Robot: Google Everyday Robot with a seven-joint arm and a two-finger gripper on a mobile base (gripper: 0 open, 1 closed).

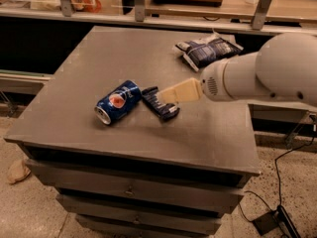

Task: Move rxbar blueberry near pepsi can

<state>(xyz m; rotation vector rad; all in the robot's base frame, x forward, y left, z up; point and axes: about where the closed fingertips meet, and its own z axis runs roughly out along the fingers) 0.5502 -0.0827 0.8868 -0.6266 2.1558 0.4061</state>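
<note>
The grey worktop (74,128) sat over a stack of drawers (133,190) on its near face. One white arm (277,68) reached in from the right, held roughly level and low over the surface, with its wrist directed to the left. The cream end effector (166,94) hung over the far side of the bar, though contact with the wrapper could not be confirmed. Whether it was apart or together could not be told.

One blueberry bar (161,105) lay flat near the middle of the worktop, its long axis running from far-left to near-right. One Pepsi can (118,102) lay on its side just left of the bar, silver top facing near-left, long axis running from near-left to far-right. The two sat close together at their far ends; touching could not be confirmed.

One puffy blue-and-white snack bag (208,51) lay well apart from them, towards the far right of the worktop. A wooden bench (198,6) ran behind.
</note>
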